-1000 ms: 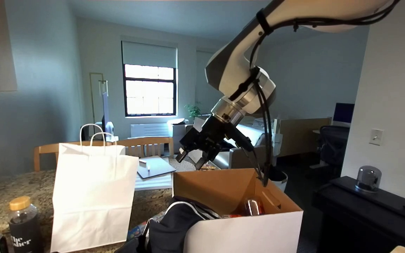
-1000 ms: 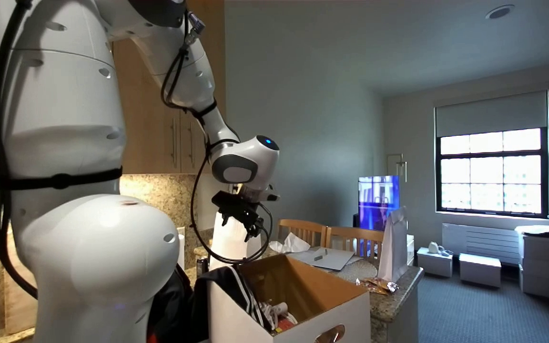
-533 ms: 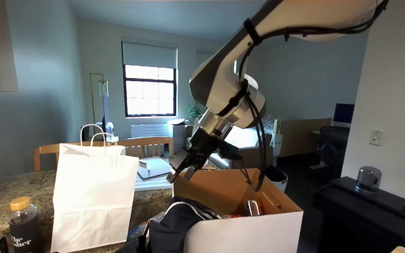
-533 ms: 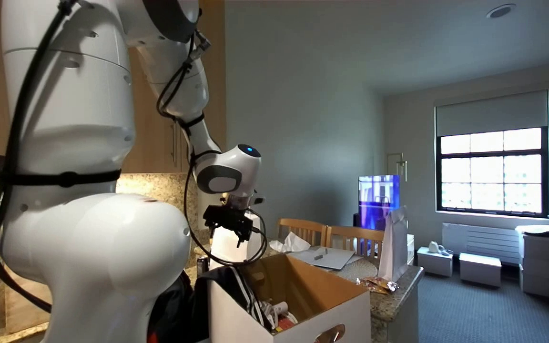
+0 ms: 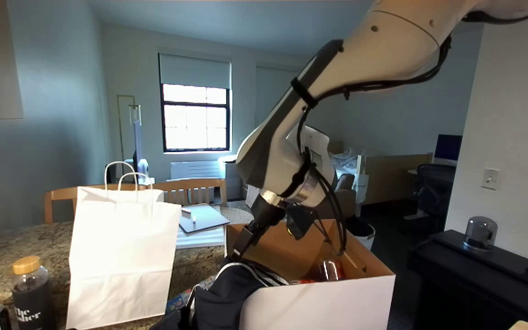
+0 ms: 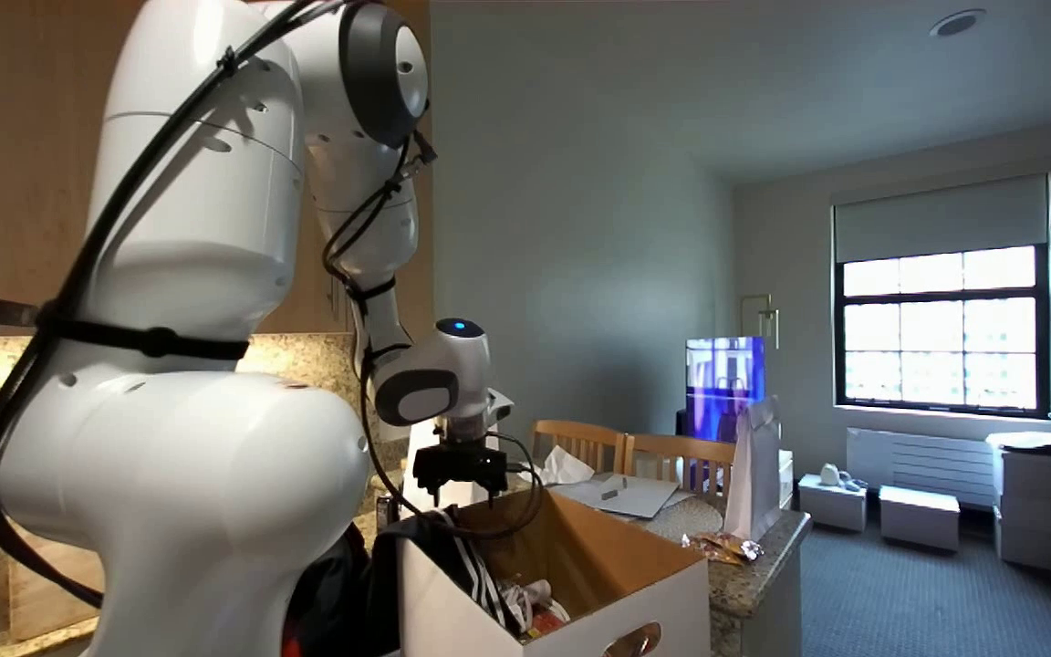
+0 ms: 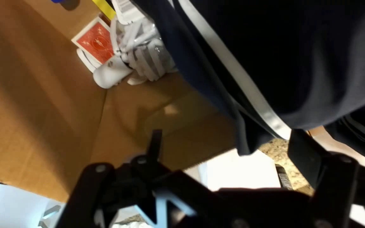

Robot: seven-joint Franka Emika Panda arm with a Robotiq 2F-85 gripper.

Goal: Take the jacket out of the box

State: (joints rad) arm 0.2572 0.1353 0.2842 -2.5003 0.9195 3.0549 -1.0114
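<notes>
The jacket (image 7: 280,63), black with white stripes, is draped over a wall of the box (image 5: 319,305), partly inside and partly hanging outside. In the wrist view it spreads from twelve to three o'clock, and a loose corner of it shows between my fingers (image 7: 306,158); whether either one touches the cloth I cannot tell. My jaws stand wide apart and have hold of nothing. In both exterior views my gripper (image 6: 464,500) hangs at the jacket's upper edge, between twelve and one o'clock. Inside the box, in the wrist view, lie a red-backed card (image 7: 95,41) at ten o'clock and a tangle of white pieces (image 7: 144,47) at eleven. In an exterior view, a white paper bag (image 5: 124,256) with handles stands at ten o'clock from the jacket, a flat grey panel (image 5: 206,221) lies at eleven, and a tan-capped bottle (image 5: 30,293) stands well apart at nine.
</notes>
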